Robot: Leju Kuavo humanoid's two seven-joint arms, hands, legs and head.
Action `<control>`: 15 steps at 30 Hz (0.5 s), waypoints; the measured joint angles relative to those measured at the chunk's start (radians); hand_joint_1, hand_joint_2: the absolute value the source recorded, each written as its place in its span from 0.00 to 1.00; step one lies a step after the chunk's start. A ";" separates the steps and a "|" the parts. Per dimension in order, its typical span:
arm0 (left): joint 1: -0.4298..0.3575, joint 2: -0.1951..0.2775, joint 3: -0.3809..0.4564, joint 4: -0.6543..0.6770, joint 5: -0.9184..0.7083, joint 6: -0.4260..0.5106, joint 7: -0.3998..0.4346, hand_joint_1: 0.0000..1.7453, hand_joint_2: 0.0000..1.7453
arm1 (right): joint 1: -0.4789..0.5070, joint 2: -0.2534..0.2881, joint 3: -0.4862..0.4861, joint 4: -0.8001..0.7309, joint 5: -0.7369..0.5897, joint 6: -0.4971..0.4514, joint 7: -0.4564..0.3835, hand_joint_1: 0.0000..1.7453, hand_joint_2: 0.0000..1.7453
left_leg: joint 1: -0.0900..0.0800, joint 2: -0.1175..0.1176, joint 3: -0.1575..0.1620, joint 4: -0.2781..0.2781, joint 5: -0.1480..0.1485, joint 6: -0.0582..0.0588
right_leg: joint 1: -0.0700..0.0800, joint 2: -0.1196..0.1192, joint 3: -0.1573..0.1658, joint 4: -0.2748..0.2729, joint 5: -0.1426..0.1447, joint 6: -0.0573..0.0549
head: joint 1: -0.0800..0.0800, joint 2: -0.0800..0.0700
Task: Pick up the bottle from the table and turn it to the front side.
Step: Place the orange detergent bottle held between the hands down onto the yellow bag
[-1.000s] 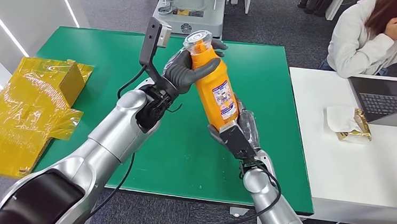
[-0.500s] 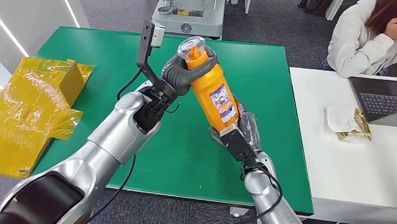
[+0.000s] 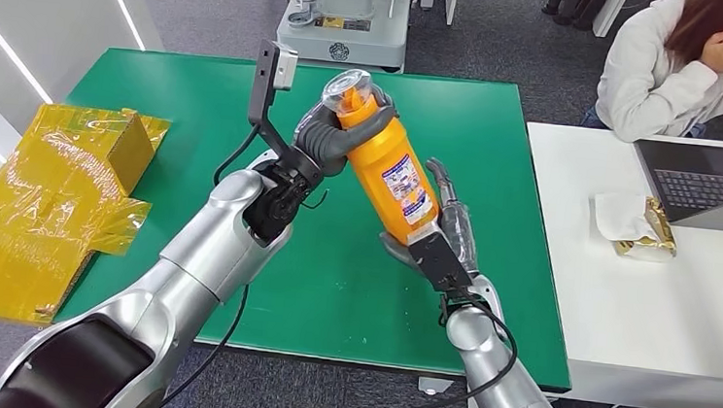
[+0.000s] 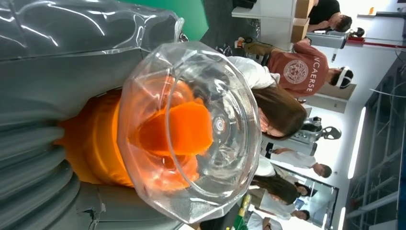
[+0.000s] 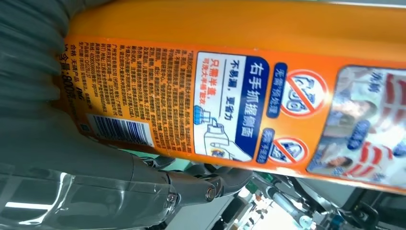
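The orange bottle [image 3: 390,162] with a clear cap [image 3: 351,79] hangs tilted above the green table [image 3: 192,83], its printed label facing me. My left hand [image 3: 329,135] grips its neck just under the cap [image 4: 191,129]. My right hand [image 3: 445,238] is at the bottle's base, palm against it. Its fingers [image 3: 445,186] stand spread beside the bottle, a little off its side. In the right wrist view the label [image 5: 230,105] passes close by, and the fingers lie beneath it with a thin gap.
A cardboard box covered in yellow tape lies over the table's left edge. To the right stands a white desk [image 3: 622,312] with a laptop [image 3: 719,188] and a wrapped snack [image 3: 634,225]. A person [image 3: 690,64] sits behind it, and a grey machine [image 3: 353,13] is beyond the table.
The left hand has stayed closed around the bottle's neck and barely moved. The right hand's fingers have come away from the bottle's side.
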 joint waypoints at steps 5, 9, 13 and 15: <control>0.000 0.004 0.001 0.000 -0.002 0.005 -0.015 0.94 1.00 | 0.027 -0.001 -0.008 -0.060 -0.003 -0.001 -0.004 0.00 1.00 | 0.000 0.000 0.000 0.000 0.000 0.000 | 0.000 0.000 0.000 0.000 0.000 0.000 | 0.000 0.000; 0.001 0.010 0.002 0.003 -0.003 0.001 -0.030 0.97 1.00 | 0.056 -0.002 -0.011 -0.126 -0.013 0.002 -0.015 0.00 1.00 | 0.000 0.000 0.000 0.000 0.000 0.000 | 0.000 0.000 0.000 0.000 0.000 0.000 | 0.000 0.000; 0.004 0.017 0.003 0.009 -0.038 0.020 -0.058 0.97 1.00 | 0.081 -0.006 -0.011 -0.191 -0.013 0.007 -0.025 0.00 1.00 | 0.000 0.000 0.000 0.000 0.000 0.000 | 0.000 0.000 0.000 0.000 0.000 0.000 | 0.000 0.000; 0.006 0.021 0.003 0.010 -0.052 0.034 -0.070 0.97 1.00 | 0.092 -0.010 -0.010 -0.221 -0.013 0.011 -0.028 0.00 1.00 | 0.000 0.000 0.000 0.000 0.000 0.000 | 0.000 0.000 0.000 0.000 0.000 0.000 | 0.000 0.000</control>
